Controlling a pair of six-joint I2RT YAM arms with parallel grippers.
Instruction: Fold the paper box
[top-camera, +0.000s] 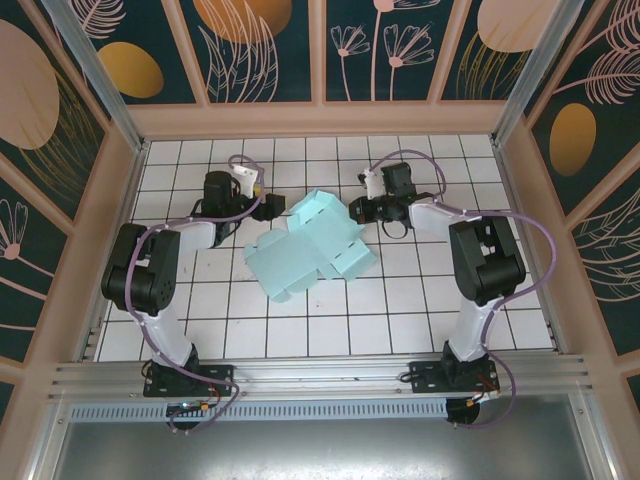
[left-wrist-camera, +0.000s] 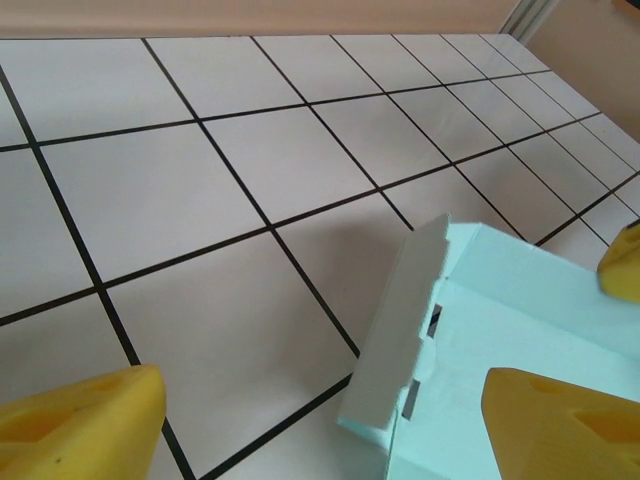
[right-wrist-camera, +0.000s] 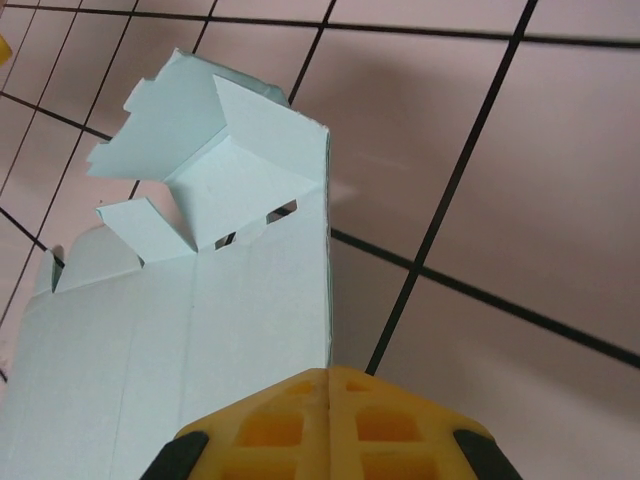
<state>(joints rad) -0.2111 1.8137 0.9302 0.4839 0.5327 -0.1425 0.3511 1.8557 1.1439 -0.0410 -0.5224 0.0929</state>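
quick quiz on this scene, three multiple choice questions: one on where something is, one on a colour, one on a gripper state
1. Where does the box lie?
A) between the left gripper and the right gripper
B) by the left arm's base
C) against the far wall

2. What colour is the box?
A) pink
B) pale aqua
C) yellow

3. Which gripper is open?
A) left
B) right
C) both

Answers:
1 A: the top view shows a gripper at either side of it.
2 B: the card is pale aqua in every view.
3 A: the left wrist view shows its fingers wide apart, while the right wrist view shows its fingers pressed together.
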